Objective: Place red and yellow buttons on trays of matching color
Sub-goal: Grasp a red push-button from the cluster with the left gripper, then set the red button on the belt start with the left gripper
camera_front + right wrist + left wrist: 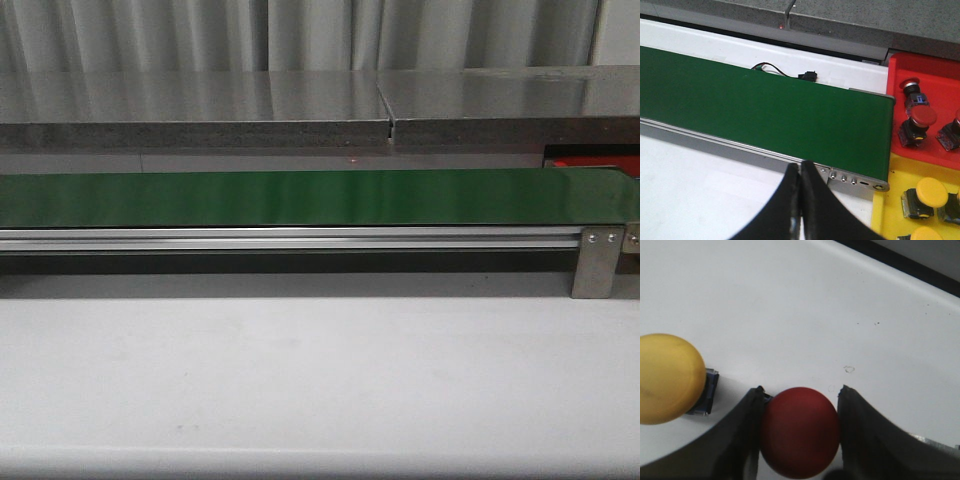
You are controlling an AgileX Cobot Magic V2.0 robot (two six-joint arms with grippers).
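In the left wrist view a red button (799,432) with a round cap sits on the white table between the two dark fingers of my left gripper (801,390), which press its sides. A yellow button (667,377) on a dark base stands close beside it, untouched. In the right wrist view my right gripper (801,167) is shut on nothing, above the table before the belt's end. Beyond it the red tray (935,80) holds red buttons (922,117), and the yellow tray (890,200) holds yellow buttons (931,192). Neither gripper shows in the front view.
A green conveyor belt (300,197) with a metal rail runs across the table, ending in a bracket (598,262) at the right. A sliver of the red tray (595,160) shows behind it. A grey shelf (300,105) lies beyond.
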